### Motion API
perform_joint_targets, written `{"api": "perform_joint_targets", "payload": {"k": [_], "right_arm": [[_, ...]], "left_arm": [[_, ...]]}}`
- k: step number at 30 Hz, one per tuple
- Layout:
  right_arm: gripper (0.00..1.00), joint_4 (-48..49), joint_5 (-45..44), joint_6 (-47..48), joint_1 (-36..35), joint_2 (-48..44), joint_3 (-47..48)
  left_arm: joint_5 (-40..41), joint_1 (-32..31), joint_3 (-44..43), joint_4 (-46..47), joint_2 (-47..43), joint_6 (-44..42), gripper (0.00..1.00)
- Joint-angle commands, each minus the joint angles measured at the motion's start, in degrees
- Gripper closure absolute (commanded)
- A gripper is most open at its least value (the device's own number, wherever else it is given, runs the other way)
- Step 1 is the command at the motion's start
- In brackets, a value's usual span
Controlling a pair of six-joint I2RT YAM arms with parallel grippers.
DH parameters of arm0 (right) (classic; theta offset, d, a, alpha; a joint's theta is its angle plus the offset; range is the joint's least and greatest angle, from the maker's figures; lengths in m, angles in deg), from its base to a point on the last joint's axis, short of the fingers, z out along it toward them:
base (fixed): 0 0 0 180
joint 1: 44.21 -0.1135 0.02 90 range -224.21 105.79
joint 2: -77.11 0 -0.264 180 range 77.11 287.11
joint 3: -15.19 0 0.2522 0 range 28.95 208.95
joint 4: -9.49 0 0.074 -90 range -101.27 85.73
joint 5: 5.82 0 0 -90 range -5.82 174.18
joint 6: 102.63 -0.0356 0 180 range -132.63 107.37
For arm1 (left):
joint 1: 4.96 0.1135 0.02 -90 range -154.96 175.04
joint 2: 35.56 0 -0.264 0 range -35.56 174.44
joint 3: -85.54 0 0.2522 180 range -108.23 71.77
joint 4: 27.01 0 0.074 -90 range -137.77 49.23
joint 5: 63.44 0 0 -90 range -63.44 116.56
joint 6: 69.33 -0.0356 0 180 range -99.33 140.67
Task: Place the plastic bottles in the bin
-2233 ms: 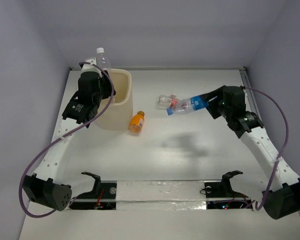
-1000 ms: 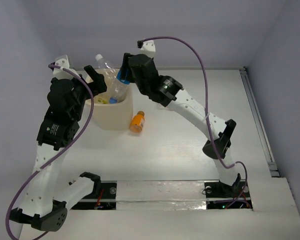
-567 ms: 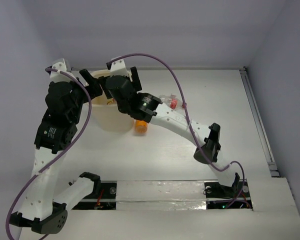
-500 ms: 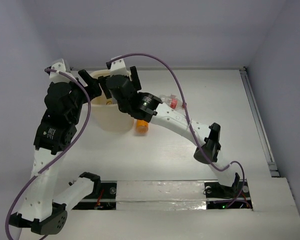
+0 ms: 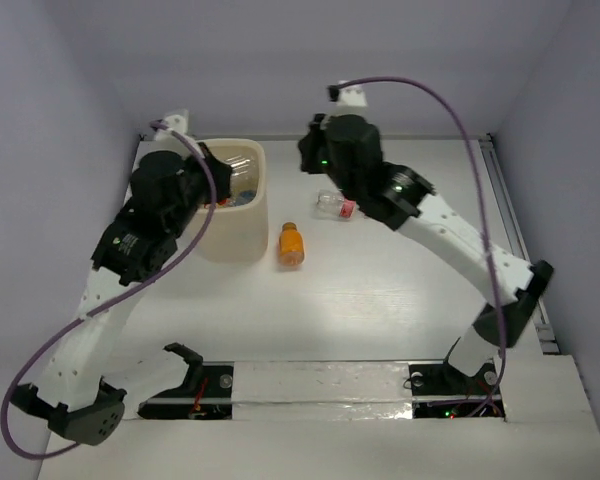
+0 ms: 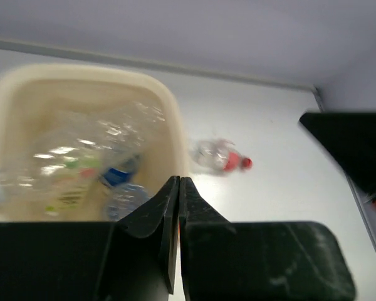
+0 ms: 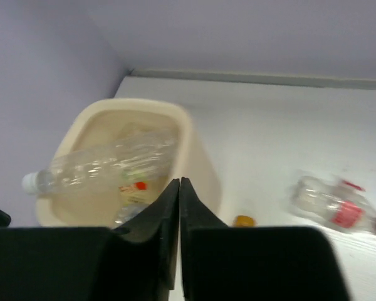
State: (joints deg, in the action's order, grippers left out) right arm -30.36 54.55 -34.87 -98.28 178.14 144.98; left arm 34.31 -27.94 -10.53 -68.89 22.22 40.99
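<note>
Several clear bottles (image 7: 106, 164) lie in the bin (image 5: 230, 235); an orange bottle (image 5: 291, 244) and a red-capped bottle (image 5: 335, 205) lie on the worktop (image 5: 380, 300). The left fingers (image 6: 166, 210) and right fingers (image 7: 169, 210) are pressed together, empty.

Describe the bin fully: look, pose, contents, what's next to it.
The bin is a cream plastic tub, square with rounded corners and tapered sides, standing upright at the table's far left. Clear crinkled bottles lie inside; the top one lies across, its white cap at the rim. The orange bottle lies just beside it, apart.
</note>
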Motion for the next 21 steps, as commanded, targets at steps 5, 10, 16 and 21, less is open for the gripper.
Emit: {"api": "perform_joint_targets", "payload": {"k": [5,10,16,21], "right_arm": [[1.00,6.32,7.22,-5.62,6.69,-21.48,-28.29],[1.00,5.78,6.33,-7.02,9.49,-30.00,-41.21],[1.00,5.87,16.18,-6.16,16.70,-30.11,-47.56],[0.99,4.73,18.46,-4.04,17.76,-29.93,-49.23]], "left_arm": [[6.83,-18.94,6.34,2.80,6.12,7.62,1.00],[10.61,-26.38,13.21,3.60,7.52,16.67,1.00],[15.89,-32.12,15.59,2.10,15.78,24.06,0.84],[22.21,-32.12,18.84,0.26,20.96,29.78,0.28]]}}
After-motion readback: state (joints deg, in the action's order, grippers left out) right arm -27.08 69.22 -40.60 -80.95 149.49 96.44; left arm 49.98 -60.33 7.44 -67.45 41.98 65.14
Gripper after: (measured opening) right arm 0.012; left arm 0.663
